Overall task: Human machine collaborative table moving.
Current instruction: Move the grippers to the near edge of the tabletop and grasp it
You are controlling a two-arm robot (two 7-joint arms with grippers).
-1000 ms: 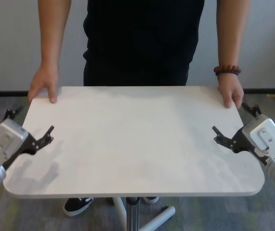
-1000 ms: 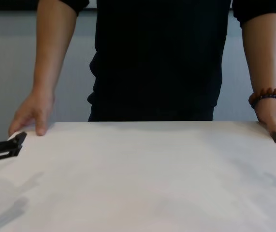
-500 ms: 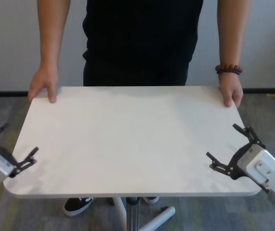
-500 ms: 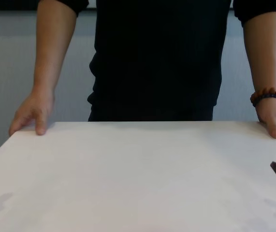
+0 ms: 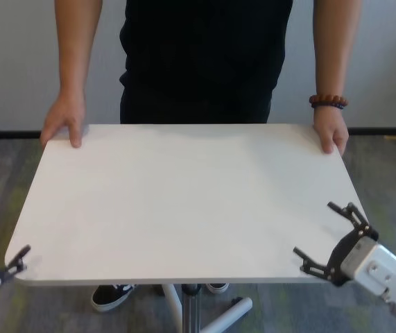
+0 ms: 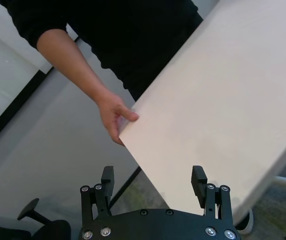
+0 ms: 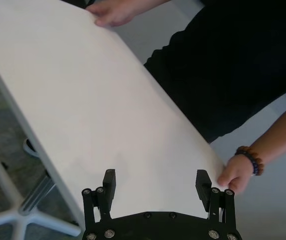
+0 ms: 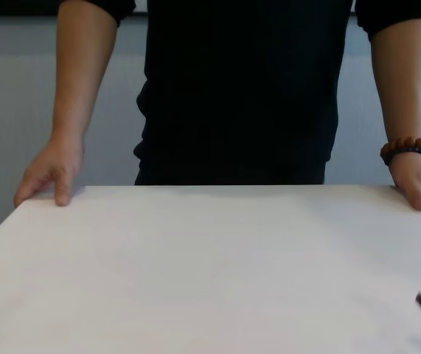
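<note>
The white table (image 5: 184, 201) stands in front of me, also in the chest view (image 8: 210, 273). The human (image 5: 204, 55) in a black T-shirt stands at its far side, with both hands on the far corners. A bead bracelet (image 5: 328, 102) is on the wrist at the right. My left gripper (image 5: 3, 230) is open beside the near left corner; in the left wrist view (image 6: 153, 180) the table's edge (image 6: 223, 100) lies ahead between its fingers. My right gripper (image 5: 313, 229) is open over the near right corner; the right wrist view (image 7: 156, 181) shows the tabletop (image 7: 82, 90) ahead of it.
The table's silver pole (image 5: 191, 305) and white base legs (image 5: 225, 316) stand on grey carpet under the near edge. The human's shoe (image 5: 111, 295) shows below the table. A black office chair part (image 6: 32, 215) sits on the floor at the left. A grey wall is behind.
Both grippers have drawn back from the table's side edges toward its near corners, staying open. The human's hands and the table have hardly moved.
</note>
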